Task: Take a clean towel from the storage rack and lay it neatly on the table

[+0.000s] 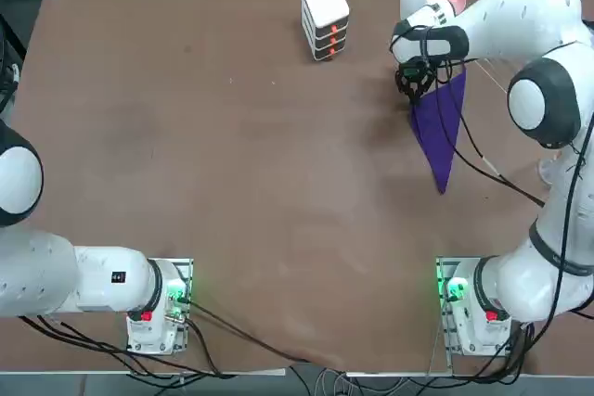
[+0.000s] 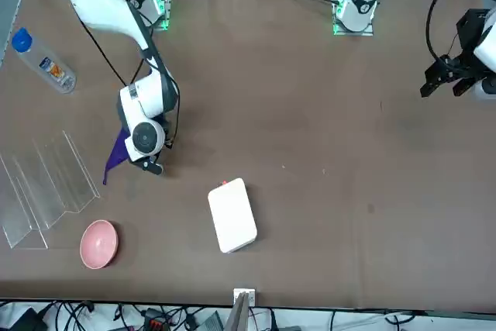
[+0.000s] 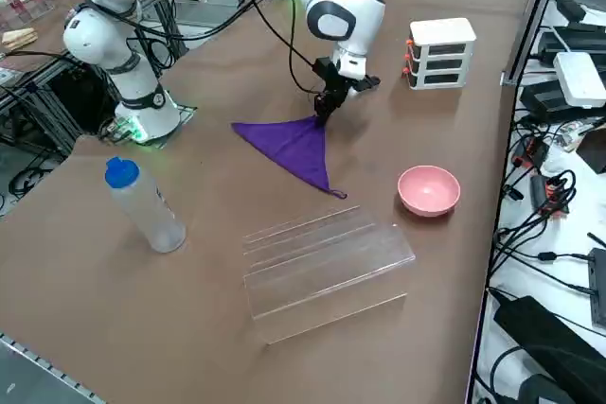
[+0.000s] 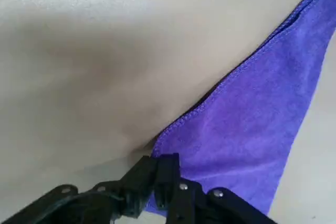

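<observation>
The purple towel (image 1: 441, 127) lies stretched into a long triangle on the brown table (image 1: 232, 155), at the far right. My right gripper (image 1: 415, 85) is shut on the towel's far corner, low over the tabletop. In the right wrist view the black fingers (image 4: 163, 182) pinch the towel (image 4: 252, 129) at its tip, and the cloth fans out flat beyond them. The side view shows the gripper (image 3: 327, 111) at the towel's (image 3: 298, 149) peak. The clear storage rack (image 3: 322, 262) stands apart from the cloth with nothing in it, also seen as the rack (image 2: 46, 184) in the front view.
A pink bowl (image 3: 428, 189) sits between the rack and a white stacked box (image 3: 441, 52) with orange marks. A clear bottle (image 3: 144, 205) with a blue cap stands near the table's right edge. Cables run along the far edge.
</observation>
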